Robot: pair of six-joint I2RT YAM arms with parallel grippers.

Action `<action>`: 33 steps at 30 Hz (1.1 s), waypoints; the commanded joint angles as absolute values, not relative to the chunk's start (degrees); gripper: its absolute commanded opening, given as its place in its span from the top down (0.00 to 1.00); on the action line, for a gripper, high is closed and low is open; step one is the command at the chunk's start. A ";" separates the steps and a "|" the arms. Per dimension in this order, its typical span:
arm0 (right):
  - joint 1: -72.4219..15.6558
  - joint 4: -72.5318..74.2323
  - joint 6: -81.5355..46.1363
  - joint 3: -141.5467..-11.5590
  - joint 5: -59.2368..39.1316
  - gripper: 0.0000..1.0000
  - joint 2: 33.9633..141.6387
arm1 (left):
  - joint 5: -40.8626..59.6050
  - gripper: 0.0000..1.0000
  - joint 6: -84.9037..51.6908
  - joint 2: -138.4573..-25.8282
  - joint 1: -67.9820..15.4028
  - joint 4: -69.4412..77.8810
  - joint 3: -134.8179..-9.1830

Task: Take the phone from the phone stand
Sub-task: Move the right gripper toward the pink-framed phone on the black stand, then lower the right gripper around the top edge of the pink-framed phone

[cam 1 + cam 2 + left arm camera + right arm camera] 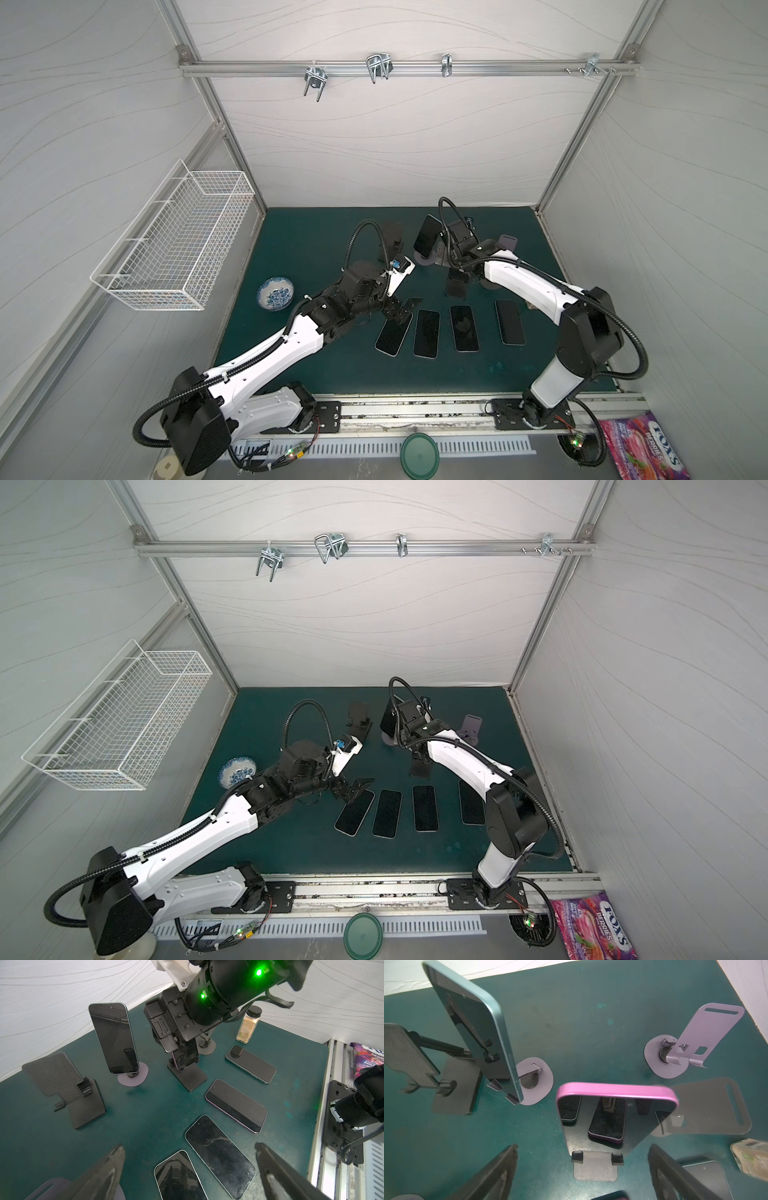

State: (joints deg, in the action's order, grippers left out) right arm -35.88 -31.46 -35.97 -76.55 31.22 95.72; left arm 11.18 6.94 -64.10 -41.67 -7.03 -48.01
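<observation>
Phone to take: the thin glass phone with the shiny pink rim (pixel 616 1118). I think it is this one, because the right pincer hangs over it.
Where it is: it leans back on a dark stand with a flat foot (pixel 189 1080), near the middle of the dark green surface (pixel 316 249). Its bottom edge sits behind two little black hooks.
How it will handle: it looks stiff, thin and probably not heavy. The glass is smooth, so it may slip. It could crack if it falls. The stand looks light too, so it may tip or slide with a rough pull.
Where to hold: the two long pink sides, above the hooks. Then lift it up and out, I think.
How it looks: the screen is dark and shines like a mirror. The corners are round. A pink band runs all round the edge.
Right pincer (pixel 583 1148): spread wide and holding nothing. The pink phone shows between its two fingers, and I see no touch.
Left pincer (pixel 190 1146): spread wide and holding nothing, above the flat phones.
Other phone: one with a blue-green rim (pixel 473 1028) stands on a pale purple stand with a round foot (pixel 533 1082), just beside.
Lying flat: four dark phones in a row (pixel 427 333) at the front of the surface.
</observation>
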 commanded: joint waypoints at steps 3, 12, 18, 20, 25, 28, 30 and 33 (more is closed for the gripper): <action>-35.68 -31.16 -36.19 -77.31 31.13 0.01 96.68 | 10.70 0.01 8.17 -63.64 -41.52 -6.16 -49.65; -35.53 -31.47 -35.97 -77.24 31.51 0.01 96.50 | 10.96 0.01 8.09 -63.70 -41.54 -6.15 -49.61; -35.54 -31.79 -35.93 -78.03 31.38 0.01 97.12 | 10.83 0.01 8.42 -64.23 -41.52 -6.15 -49.59; -35.47 -32.14 -35.86 -78.40 31.63 0.01 97.12 | 10.74 0.01 8.53 -64.25 -41.54 -6.20 -49.56; -35.46 -32.52 -36.03 -77.81 32.26 0.01 95.84 | 10.82 0.01 8.53 -64.36 -41.55 -6.11 -49.57; -35.42 -32.50 -36.00 -76.95 33.29 0.01 94.62 | 10.90 0.01 8.55 -64.50 -41.70 -6.04 -49.48; -35.49 -32.46 -36.00 -76.51 34.15 0.01 94.07 | 10.81 0.01 8.65 -64.64 -41.77 -6.09 -49.48; -35.18 -32.34 -35.80 -76.52 34.68 0.01 93.82 | 10.73 0.01 8.70 -64.70 -42.00 -6.11 -49.48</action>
